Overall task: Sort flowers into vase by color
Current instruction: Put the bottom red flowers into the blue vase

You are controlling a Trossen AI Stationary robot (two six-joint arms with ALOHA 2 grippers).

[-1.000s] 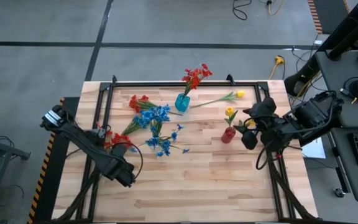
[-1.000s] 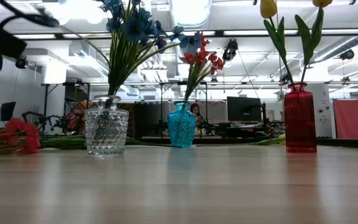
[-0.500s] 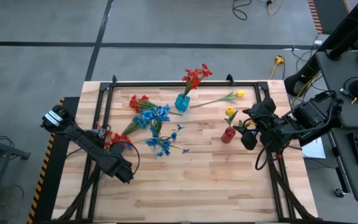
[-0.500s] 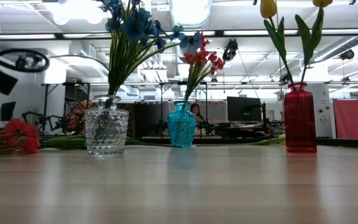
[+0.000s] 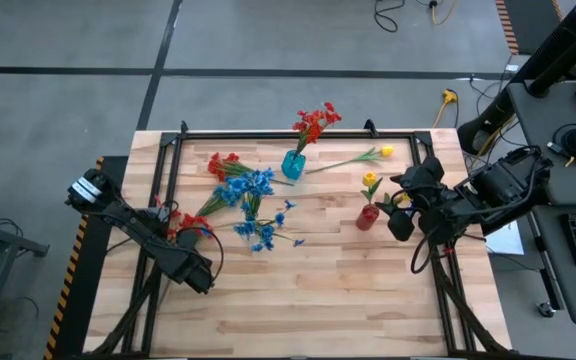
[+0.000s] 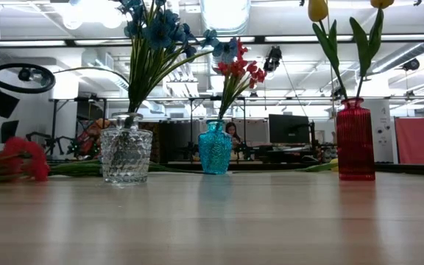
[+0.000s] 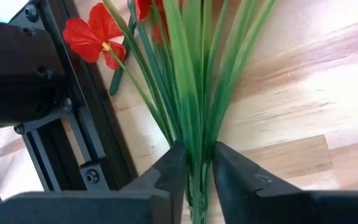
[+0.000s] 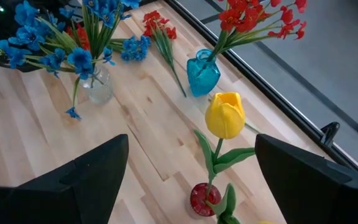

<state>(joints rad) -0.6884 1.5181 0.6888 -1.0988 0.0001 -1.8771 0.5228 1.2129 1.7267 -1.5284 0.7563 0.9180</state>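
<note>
I see the flowers spread over the back half of the worktop. A red bunch (image 7: 166,74) lies flat near the left edge, its green stalks running between the fingers (image 7: 166,180) of my left gripper (image 5: 196,272), whose jaws are clenched on those stalks just above the wood. The heads of that bunch (image 5: 190,225) lie just in from the left rail, and from table height they show low at the left side (image 6: 22,158).

Blue flowers (image 5: 251,190) stand in a clear glass vase (image 6: 126,154) left of the middle, with more blue heads (image 5: 263,235) lying behind it. Another red bunch (image 5: 223,163) lies flat behind the blue ones, toward the back-left corner. A blue vase (image 5: 293,164) near the back edge holds red flowers (image 5: 315,122). One yellow flower (image 5: 383,151) lies on the wood near the back-right corner, its stalk pointing toward the blue vase. A red vase (image 5: 367,217) toward the right edge holds a yellow tulip (image 8: 224,115).

My right gripper (image 5: 400,205) hangs just right of the red vase, jaws spread wide and released, holding nothing.

Black rails (image 5: 168,170) run along the left and right sides of the worktop (image 5: 318,300).
</note>
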